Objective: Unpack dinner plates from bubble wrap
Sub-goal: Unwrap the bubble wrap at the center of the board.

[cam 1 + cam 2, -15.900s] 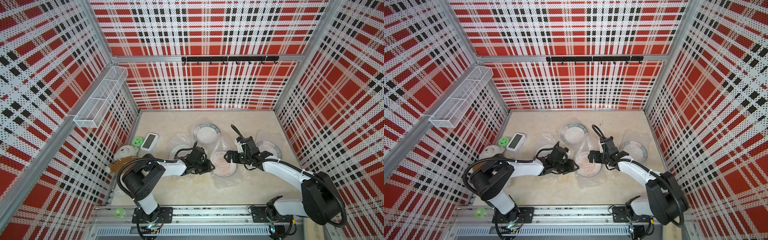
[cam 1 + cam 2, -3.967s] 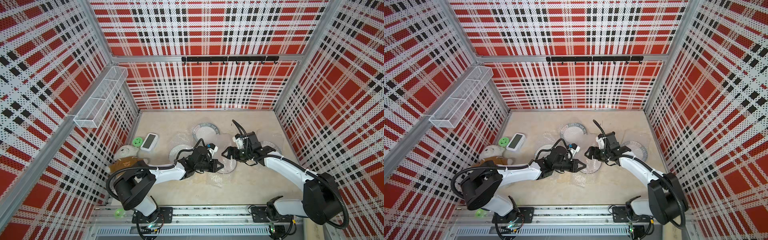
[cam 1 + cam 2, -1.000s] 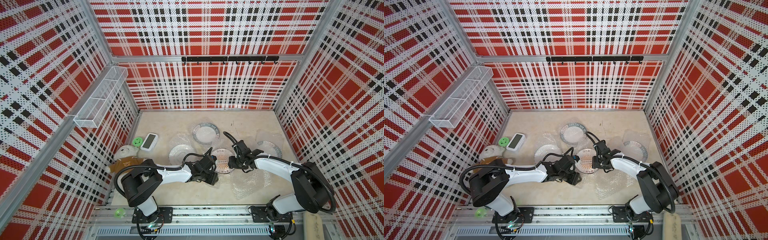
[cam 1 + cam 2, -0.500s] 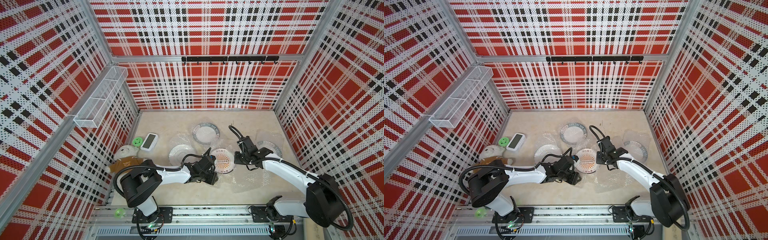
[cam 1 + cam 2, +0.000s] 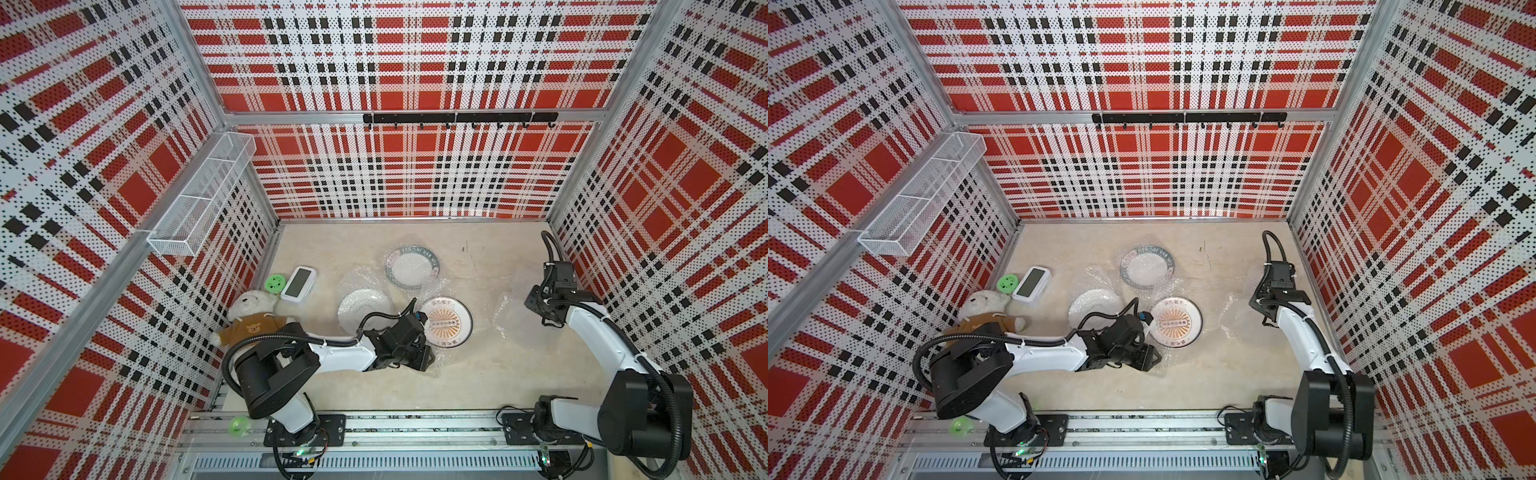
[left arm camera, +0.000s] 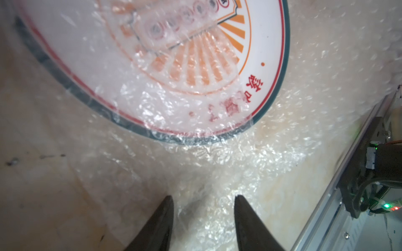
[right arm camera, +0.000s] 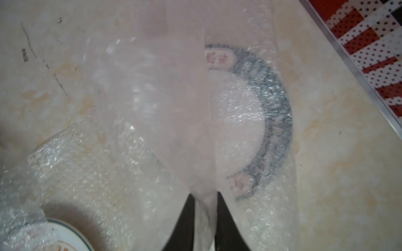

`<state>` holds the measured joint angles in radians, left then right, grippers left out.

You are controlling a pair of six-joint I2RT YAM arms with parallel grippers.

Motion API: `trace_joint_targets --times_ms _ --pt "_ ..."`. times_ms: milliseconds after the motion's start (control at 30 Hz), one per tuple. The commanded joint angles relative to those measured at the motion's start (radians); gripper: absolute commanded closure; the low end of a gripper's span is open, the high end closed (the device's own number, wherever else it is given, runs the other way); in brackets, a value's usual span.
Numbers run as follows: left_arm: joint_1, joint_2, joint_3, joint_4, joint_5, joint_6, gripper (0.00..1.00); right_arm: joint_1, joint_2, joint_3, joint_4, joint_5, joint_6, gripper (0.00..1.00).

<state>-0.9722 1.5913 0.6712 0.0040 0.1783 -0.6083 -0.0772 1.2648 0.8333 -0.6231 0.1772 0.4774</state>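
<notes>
**Jaws pinching wrap on the right, standing apart on the left**

The right gripper (image 7: 204,194) is squeezing a bubble wrap sheet (image 7: 174,108), which is hanging close and blurring a dark-rimmed plate (image 7: 274,113) under more wrap. The left gripper (image 6: 203,198) is holding nothing, hovering over crinkled wrap beside the sunburst plate (image 5: 445,322). Half a second ago the right gripper was next to that plate; now it is sitting well apart.

The plate (image 5: 445,322) is showing an orange sunburst and dark green rim; the walls (image 5: 399,166) are wearing red, white and black plaid.
</notes>
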Motion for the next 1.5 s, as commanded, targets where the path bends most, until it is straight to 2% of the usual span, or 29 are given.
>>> trace_joint_targets --times_ms 0,100,200,300,400,533,633,767,867,933,1067,1300,1467 --pt "0.003 0.003 -0.031 -0.087 -0.008 -0.028 0.51 -0.018 -0.007 -0.017 0.035 -0.007 0.006 0.51" --pt "0.011 0.003 -0.043 -0.070 -0.002 -0.044 0.51 -0.056 -0.071 -0.016 0.015 0.019 0.019 0.33" --pt "0.018 0.002 -0.061 -0.048 0.006 -0.053 0.50 -0.086 -0.148 -0.009 0.015 0.012 0.004 0.21" --pt "0.030 0.009 -0.064 -0.018 0.050 -0.056 0.50 -0.069 -0.209 0.030 -0.011 -0.084 -0.024 0.17" --pt "0.043 -0.012 -0.074 0.025 0.106 -0.070 0.50 0.015 -0.253 0.079 -0.044 -0.149 -0.073 0.16" --pt "0.062 -0.097 -0.083 0.033 0.152 -0.095 0.50 0.128 -0.241 0.111 -0.052 -0.337 -0.107 0.13" --pt "0.079 -0.185 -0.089 0.033 0.180 -0.113 0.45 0.239 -0.226 0.099 -0.036 -0.387 -0.115 0.00" --pt "0.036 -0.265 -0.039 -0.028 0.151 -0.084 0.34 0.345 -0.199 0.040 0.070 -0.478 -0.072 0.00" --pt "-0.006 -0.243 0.005 -0.044 0.137 -0.062 0.30 0.389 -0.149 -0.005 0.179 -0.536 -0.038 0.00" --pt "-0.016 -0.185 0.029 -0.042 0.137 -0.061 0.31 0.389 -0.092 -0.045 0.282 -0.606 0.012 0.00" --pt "-0.031 -0.075 0.048 0.017 0.134 -0.080 0.34 0.390 0.048 -0.076 0.364 -0.619 0.029 0.00" --pt "-0.014 0.062 0.025 0.118 0.131 -0.139 0.37 0.383 0.125 -0.122 0.415 -0.553 0.044 0.00" --pt "0.024 0.090 -0.023 0.164 0.121 -0.174 0.41 0.352 0.164 -0.148 0.426 -0.537 0.043 0.00"
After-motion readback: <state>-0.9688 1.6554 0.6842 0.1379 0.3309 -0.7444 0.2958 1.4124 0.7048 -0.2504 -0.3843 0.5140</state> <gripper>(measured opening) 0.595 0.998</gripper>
